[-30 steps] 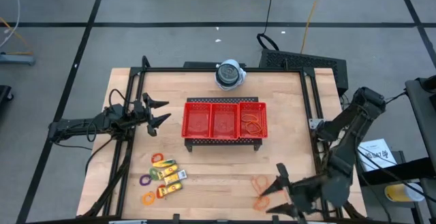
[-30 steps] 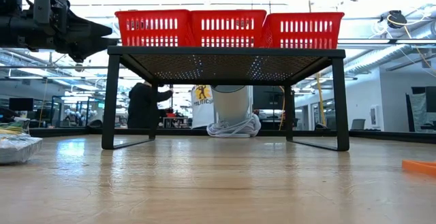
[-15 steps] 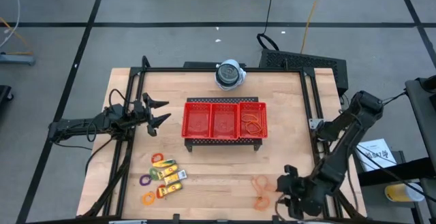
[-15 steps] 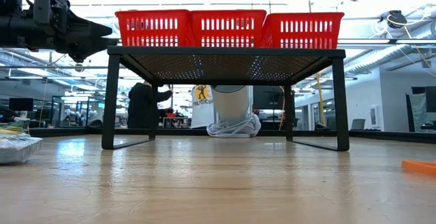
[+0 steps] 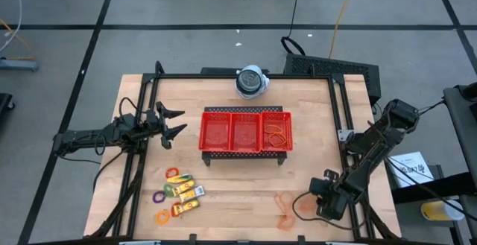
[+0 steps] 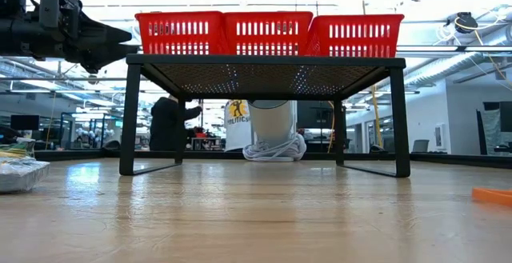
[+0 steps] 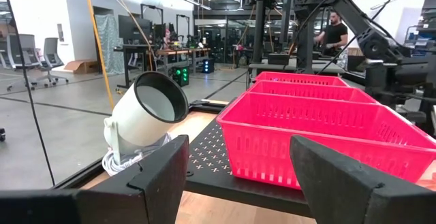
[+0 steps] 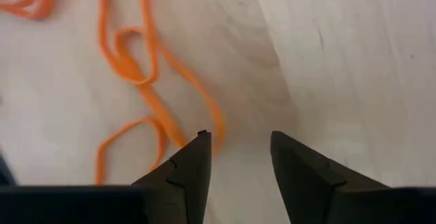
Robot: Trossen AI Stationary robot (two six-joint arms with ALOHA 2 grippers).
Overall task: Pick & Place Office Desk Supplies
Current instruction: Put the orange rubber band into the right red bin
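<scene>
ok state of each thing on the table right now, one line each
left gripper: open, empty, beside the tray
right gripper: low over the table, fingers apart, nothing between them
loose rubber bands: flat on the table, tangled
red tray: upright; rubber bands in one end compartment
yellow packets: on the table, untouched
rings: scattered around the packets

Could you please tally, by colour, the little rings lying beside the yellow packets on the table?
Red ring: 1
Green ring: 1
Purple ring: 1
Orange ring: 1
Total: 4
</scene>
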